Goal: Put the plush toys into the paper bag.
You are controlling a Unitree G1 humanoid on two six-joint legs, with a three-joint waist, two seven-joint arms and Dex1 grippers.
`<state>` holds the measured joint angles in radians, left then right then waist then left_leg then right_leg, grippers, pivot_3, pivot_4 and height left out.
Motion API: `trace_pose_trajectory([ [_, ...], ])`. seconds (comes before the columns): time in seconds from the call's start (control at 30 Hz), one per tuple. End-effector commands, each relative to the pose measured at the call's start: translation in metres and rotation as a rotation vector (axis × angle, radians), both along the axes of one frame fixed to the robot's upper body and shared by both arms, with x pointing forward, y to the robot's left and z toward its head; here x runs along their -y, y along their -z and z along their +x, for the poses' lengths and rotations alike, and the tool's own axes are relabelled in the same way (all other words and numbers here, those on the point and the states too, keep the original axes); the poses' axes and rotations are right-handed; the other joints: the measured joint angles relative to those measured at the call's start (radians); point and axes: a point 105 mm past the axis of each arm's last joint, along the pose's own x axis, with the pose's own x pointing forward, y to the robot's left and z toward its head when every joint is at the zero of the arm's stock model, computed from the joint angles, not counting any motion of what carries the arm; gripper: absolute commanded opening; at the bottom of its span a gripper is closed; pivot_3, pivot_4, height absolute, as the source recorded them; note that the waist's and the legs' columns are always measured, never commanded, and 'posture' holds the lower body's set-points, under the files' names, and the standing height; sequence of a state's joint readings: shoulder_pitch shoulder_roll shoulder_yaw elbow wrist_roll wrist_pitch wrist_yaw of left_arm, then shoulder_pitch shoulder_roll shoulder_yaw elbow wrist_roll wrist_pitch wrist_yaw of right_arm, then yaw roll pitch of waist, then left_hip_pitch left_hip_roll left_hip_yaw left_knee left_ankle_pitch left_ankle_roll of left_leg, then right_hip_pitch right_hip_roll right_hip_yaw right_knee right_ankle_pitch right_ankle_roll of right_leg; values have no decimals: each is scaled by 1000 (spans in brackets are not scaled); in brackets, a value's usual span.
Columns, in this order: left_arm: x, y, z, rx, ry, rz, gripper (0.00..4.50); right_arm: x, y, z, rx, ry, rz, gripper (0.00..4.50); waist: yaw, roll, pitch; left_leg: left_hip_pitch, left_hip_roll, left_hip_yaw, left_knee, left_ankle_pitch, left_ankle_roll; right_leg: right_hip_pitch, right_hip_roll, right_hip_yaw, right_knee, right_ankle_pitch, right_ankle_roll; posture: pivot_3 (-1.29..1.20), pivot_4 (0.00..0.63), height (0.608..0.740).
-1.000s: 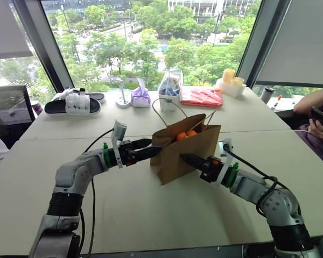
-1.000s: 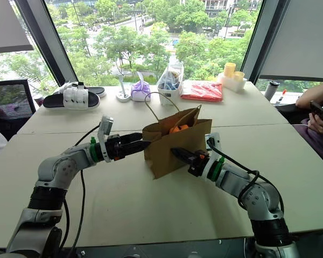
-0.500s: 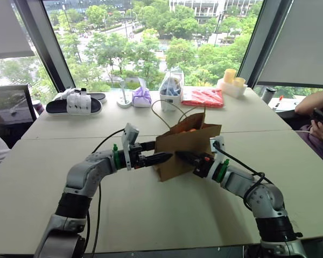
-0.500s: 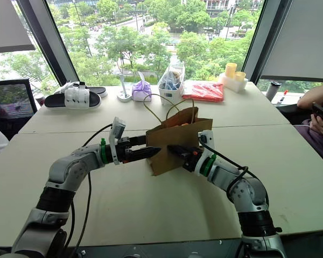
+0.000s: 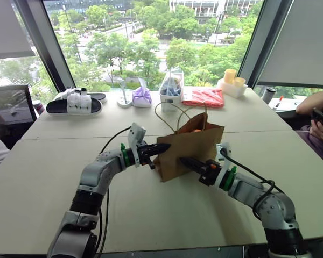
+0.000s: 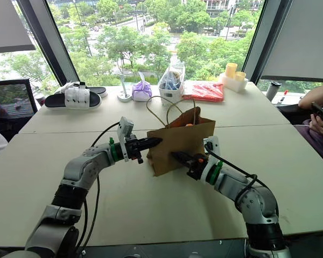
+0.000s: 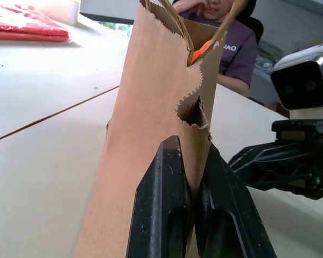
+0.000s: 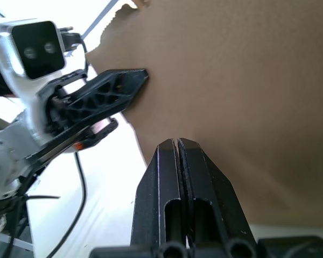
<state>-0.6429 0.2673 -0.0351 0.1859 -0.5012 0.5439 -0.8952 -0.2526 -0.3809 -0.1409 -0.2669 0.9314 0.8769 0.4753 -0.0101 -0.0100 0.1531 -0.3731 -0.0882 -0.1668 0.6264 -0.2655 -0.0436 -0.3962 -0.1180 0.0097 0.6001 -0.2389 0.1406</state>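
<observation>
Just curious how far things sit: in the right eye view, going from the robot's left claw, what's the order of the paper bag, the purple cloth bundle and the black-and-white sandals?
1. Paper bag: pinched in the left claw itself.
2. Purple cloth bundle: beyond, by the window.
3. Sandals: far back, toward the robot's left.

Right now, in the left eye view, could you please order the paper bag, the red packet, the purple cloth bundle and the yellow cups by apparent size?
1. paper bag, nearest the camera
2. red packet
3. purple cloth bundle and yellow cups: too alike to rank
</observation>
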Motion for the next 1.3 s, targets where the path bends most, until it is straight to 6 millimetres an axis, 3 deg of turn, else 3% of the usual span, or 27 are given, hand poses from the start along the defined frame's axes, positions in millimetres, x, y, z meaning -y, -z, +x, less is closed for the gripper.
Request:
trace_pose_trajectory([
  [0.03, 4, -34, -6, 94, 89, -57, 56, 10, -16, -20, 45, -19, 23, 0, 2, 0, 0, 0, 0, 0, 0, 0, 0, 0, 0, 0, 0, 0, 0, 0, 150, 740],
  [0.13, 6, -50, -13, 116, 225, -56, 56, 17, -14, -43, 25, -55, 14, 0, 1, 0, 0, 0, 0, 0, 0, 0, 0, 0, 0, 0, 0, 0, 0, 0, 150, 740],
  [0.23, 11, -53, -11, 135, 331, 3, 56, 21, -12, -59, 2, -77, -7, 0, -1, 0, 0, 0, 0, 1, 0, 0, 0, 1, 0, -1, -1, 0, 0, 0, 150, 740],
  [0.37, 21, -45, 2, 131, 421, 80, 56, 22, -7, -74, -27, -79, -30, 0, 0, 0, 0, 1, 0, 1, 1, 0, 1, 4, 0, -1, -1, 0, 0, 0, 150, 740],
  [0.57, 40, -23, 21, 127, 415, 137, 56, 21, -4, -84, -34, -14, -30, 0, 1, -2, 1, 0, 0, 1, 1, -1, 2, 3, 0, -1, -1, 0, 1, 0, 150, 740],
  [0.67, 45, -21, 23, 136, 420, 146, 962, 19, -1, -88, -42, -1, -30, 0, 1, -2, 1, 0, 0, 1, 2, -1, 2, 3, 0, -1, -2, -1, 1, 0, 150, 740],
  [0.9, 36, -18, 25, 139, 416, 163, 4365, 19, 1, -84, -42, -11, -36, 0, -3, -2, 1, 1, 0, 0, 2, -1, 2, 3, 0, -1, -1, -1, 1, 0, 150, 740],
  [1.0, 22, -16, 29, 122, 375, 177, 4441, 18, 2, -80, -40, -36, -51, 0, -4, -2, 1, 1, 0, 0, 2, -1, 2, 3, 0, -1, 0, -1, 1, 0, 150, 740],
  [1.13, -16, -17, 34, 125, 245, 145, 4441, 20, 2, -74, -34, -63, -75, 0, -8, -2, 1, 2, 0, 0, 1, -1, 2, 3, 1, -1, 0, -1, 1, 0, 150, 740],
  [1.3, -57, -6, 15, 79, 108, 125, 4441, 30, 1, -67, -14, -53, -117, 0, -4, -1, 0, 1, 0, -1, 1, -1, 2, 2, 0, 0, 1, -1, 1, 0, 150, 740],
])
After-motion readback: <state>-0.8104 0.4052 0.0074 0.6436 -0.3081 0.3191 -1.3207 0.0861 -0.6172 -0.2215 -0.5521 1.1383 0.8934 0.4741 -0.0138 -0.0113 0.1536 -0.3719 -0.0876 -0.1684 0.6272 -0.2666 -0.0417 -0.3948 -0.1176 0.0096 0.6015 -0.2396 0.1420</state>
